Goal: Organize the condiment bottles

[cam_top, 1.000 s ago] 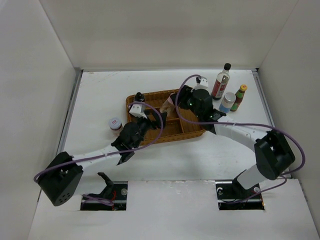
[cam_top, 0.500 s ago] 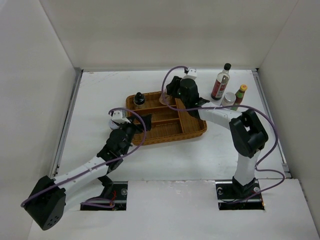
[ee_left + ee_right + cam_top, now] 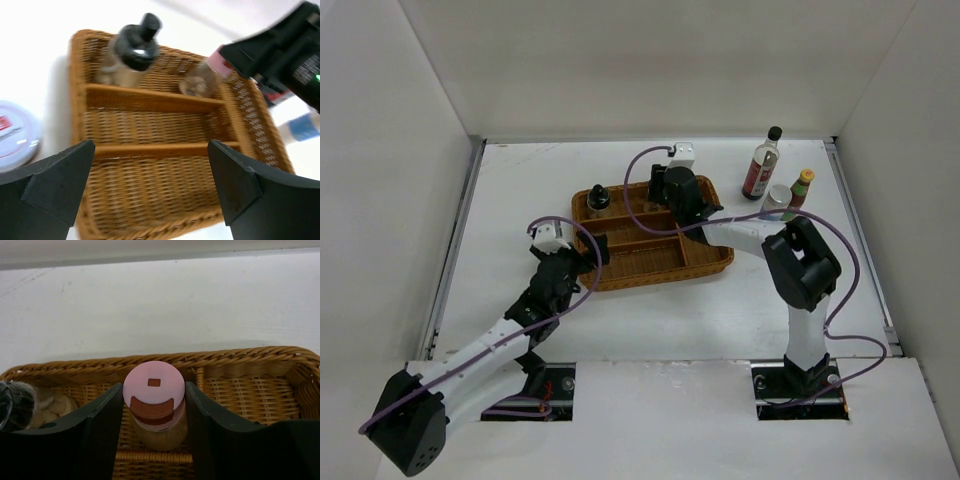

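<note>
Here, the pink-capped bottle [image 3: 153, 382] is pinched by the right jaws, one dark finger [image 3: 102, 415] pressed to each side just under its cap. It is held over the back compartment of the wicker tray [image 3: 705, 262], near the right end of that compartment's length. Whether its base rests on the weave cannot be told. In the left wrist view it is seen slightly tilted.

The squat black-capped bottle [image 3: 598, 198] stands in the same back compartment, at its left end, apart from the right jaws.

The left jaws are spread wide and hold nothing. They are poised at the tray's near left corner, facing across its compartments. The short lidded jar [image 3: 12, 137] lies on the surface [image 3: 520, 190] just outside the tray's left end, beside the left jaws but not between them.

Near the far right corner of the surface three more are gathered, well apart from both pairs of jaws. The tall red-labelled bottle [image 3: 761, 165] is farthest back. The green-and-yellow-capped bottle [image 3: 798, 192] stands nearer the right edge. The white-and-blue bottle [image 3: 777, 197] is just beside it, partly hidden behind the right arm.
</note>
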Robot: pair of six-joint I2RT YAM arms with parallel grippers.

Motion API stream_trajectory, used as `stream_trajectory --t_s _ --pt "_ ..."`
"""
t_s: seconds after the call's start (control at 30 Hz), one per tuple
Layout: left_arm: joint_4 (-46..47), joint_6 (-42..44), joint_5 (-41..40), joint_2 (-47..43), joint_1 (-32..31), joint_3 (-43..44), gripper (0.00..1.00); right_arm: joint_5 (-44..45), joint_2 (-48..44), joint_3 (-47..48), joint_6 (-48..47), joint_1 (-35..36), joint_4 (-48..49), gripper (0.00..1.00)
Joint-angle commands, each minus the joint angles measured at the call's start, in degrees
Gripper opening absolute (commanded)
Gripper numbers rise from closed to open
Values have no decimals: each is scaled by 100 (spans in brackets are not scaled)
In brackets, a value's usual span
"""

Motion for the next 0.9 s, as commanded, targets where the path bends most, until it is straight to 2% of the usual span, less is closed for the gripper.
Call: stream_trajectory --t_s 0.0,0.1,0.23,0.33,0.47,0.6,0.67,0.87 --pt "-569 -152 -353 -279 188 170 100 148 82 45 -196 104 193 44" --pt "-1045 -179 -520 -463 285 267 100 69 91 2 -170 104 122 49" --pt "-1607 -153 -845 -709 443 425 100 25 -84 -174 -100 104 157 66" --pt "-1854 -135 -1056 -780 619 513 100 -90 -312 -262 -38 104 157 73" --pt "-2126 -91 -1110 -728 935 697 100 -169 -760 -359 23 130 105 86" --pt "-2241 -73 -1127 -561 1155 882 100 -300 -1585 -718 155 166 17 96" --pt "-2303 -56 -1092 -351 1235 1005 100 -397 -2024 -955 234 166 -1 100" --pt "-2277 146 -1101 493 1261 1356 100 -660 -3466 -2325 1050 200 -10 100"
